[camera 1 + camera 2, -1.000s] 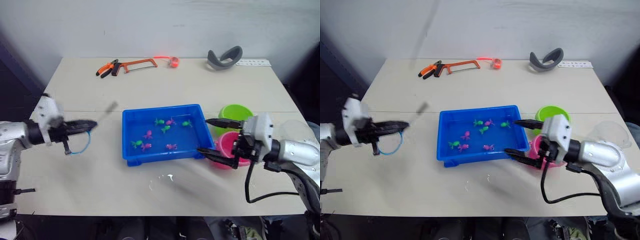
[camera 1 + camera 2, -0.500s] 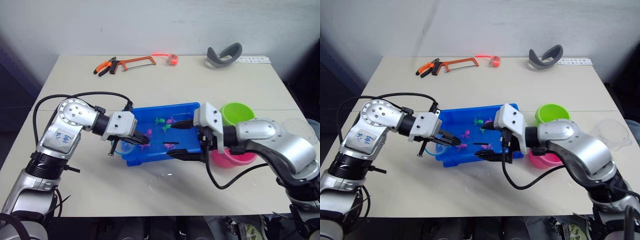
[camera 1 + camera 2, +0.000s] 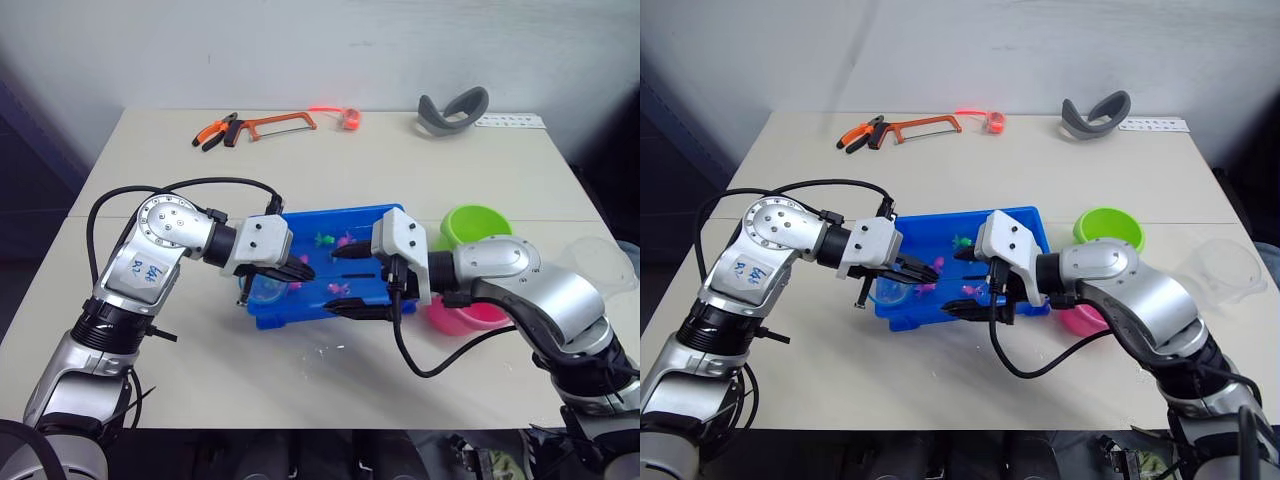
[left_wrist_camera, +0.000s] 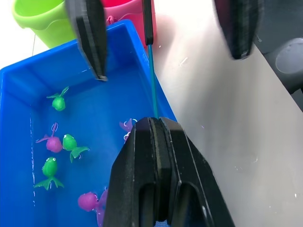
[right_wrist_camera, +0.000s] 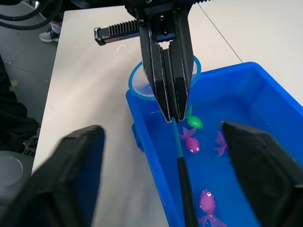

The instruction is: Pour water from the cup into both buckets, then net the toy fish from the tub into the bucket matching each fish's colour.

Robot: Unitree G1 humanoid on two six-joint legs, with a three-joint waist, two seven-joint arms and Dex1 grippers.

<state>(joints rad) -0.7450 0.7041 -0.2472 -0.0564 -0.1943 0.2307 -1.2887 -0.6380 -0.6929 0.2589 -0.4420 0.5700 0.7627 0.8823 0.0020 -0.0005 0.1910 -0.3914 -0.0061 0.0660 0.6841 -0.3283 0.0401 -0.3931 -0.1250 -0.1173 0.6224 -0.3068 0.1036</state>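
The blue tub (image 3: 340,213) sits mid-table with several green and pink toy fish (image 4: 58,101) in it. My left gripper (image 3: 300,272) is shut on the net where handle meets hoop. The hoop (image 5: 142,80) hangs over the tub's left rim. The net's handle (image 5: 182,165) runs across the tub, passing between the fingers of my right gripper (image 3: 345,283). That gripper is open and does not touch the handle. The green bucket (image 3: 474,224) and pink bucket (image 3: 465,315) stand just right of the tub. The clear cup (image 3: 600,262) is at the far right edge.
Along the table's far edge lie orange pliers (image 3: 215,134), a hacksaw (image 3: 275,124), an orange tape roll (image 3: 347,119) and a grey curved object (image 3: 450,108). Spilled water (image 3: 330,350) glints in front of the tub.
Both arms have swung in from the table's sides to meet over the tub. The left brought the net to the tub's left rim. The right left the buckets and now straddles the handle.
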